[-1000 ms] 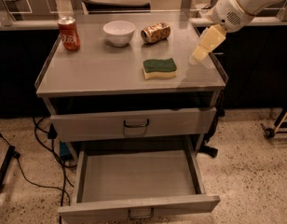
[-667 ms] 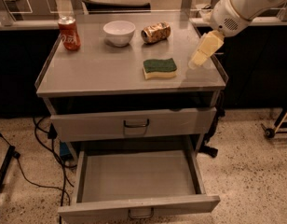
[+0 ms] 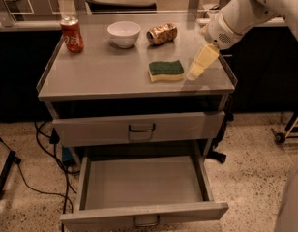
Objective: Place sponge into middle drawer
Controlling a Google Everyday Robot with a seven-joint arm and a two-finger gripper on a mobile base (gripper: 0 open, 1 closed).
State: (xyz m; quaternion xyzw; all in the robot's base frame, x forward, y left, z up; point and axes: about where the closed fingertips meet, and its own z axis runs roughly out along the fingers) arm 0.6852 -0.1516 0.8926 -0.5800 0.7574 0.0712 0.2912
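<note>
Your claw hangs low over the right-hand part of the counter, tilted down from the white arm that comes in from the upper right corner. You cannot tell from this view how far it is open. It appears to have hold of nothing.

The sponge lies flat on the counter, green face up and pale body showing along its near edge. It sits just beside the claw, on the side toward the bowl, and the tip of the claw does not touch its edge.

The middle drawer stands pulled out toward you below the counter, and only its grey floor shows inside it. Its wire handle sits at the front edge, at the bottom of the view. The upper drawer just above it is pushed in.

At the back of the counter the white bowl stands upright, showing only its white inside. A red can stands near the far left corner. A golden can lies on its side between the bowl and the arm.
</note>
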